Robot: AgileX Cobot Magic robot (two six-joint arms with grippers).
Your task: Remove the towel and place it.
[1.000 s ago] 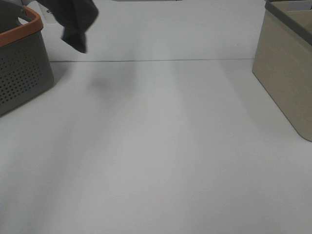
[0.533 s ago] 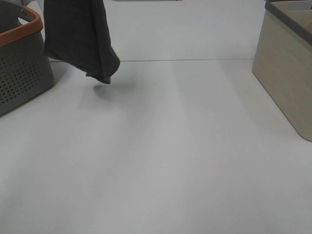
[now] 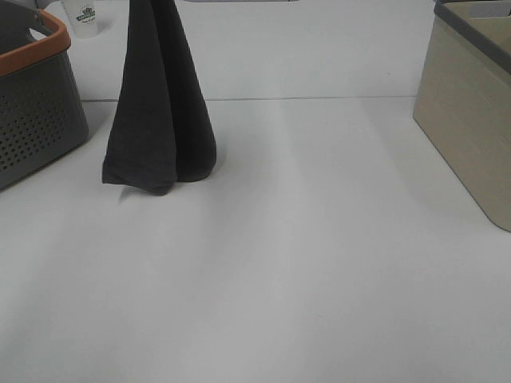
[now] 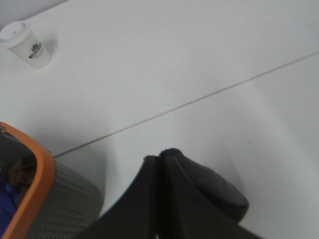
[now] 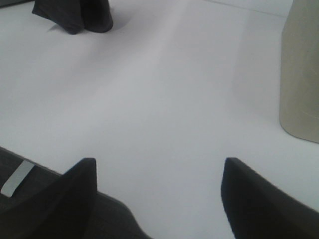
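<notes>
The dark grey towel [image 3: 156,120] hangs in a long cone from above the exterior high view's top edge. Its lower end rests bunched on the white table [image 3: 303,255], just right of the basket. My left gripper [image 4: 159,160] is shut on the towel's upper end, and the cloth [image 4: 214,191] bulges beneath the pressed-together fingers; the gripper itself is out of the exterior view. My right gripper [image 5: 157,169] is open and empty, well above the near table. The towel also shows far off in the right wrist view [image 5: 75,12].
A grey perforated basket with an orange rim [image 3: 32,120] stands at the left and shows in the left wrist view [image 4: 35,174]. A white paper cup [image 3: 84,17] stands behind it. A beige bin [image 3: 471,112] stands at the right edge.
The towel has come down and to the right from beside the basket. It hung clear of the table before; now its lower end touches the table and hangs longer.
</notes>
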